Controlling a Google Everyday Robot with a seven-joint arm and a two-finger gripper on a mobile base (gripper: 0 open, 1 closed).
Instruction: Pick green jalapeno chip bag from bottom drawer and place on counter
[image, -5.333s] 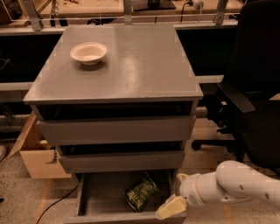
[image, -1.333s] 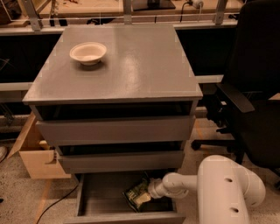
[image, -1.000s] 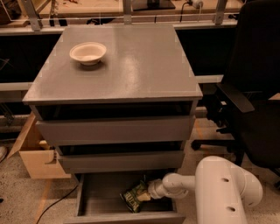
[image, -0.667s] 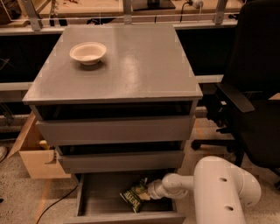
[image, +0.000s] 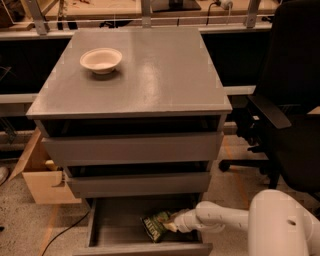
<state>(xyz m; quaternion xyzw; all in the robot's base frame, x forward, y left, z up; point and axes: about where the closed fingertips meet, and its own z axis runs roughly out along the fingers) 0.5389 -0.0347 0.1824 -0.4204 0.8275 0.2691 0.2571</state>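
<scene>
The green jalapeno chip bag (image: 155, 226) lies tilted on the floor of the open bottom drawer (image: 98, 224), near its middle. My gripper (image: 173, 223) reaches into the drawer from the right on a white arm and is against the bag's right edge. The arm's large white body fills the lower right corner. The grey counter (image: 150, 70) on top of the cabinet holds only a pale bowl (image: 101, 59) at its back left.
The two upper grey drawers (image: 132, 147) are pushed nearly in, above the open one. A black office chair (image: 285, 100) stands close on the right. A cardboard box (image: 42, 177) sits on the floor at the left. A cable runs along the floor at the lower left.
The arm has swung from beside the drawer's right end into the drawer, up to the bag. Over the last second the bag has shifted slightly and the arm has moved down.
</scene>
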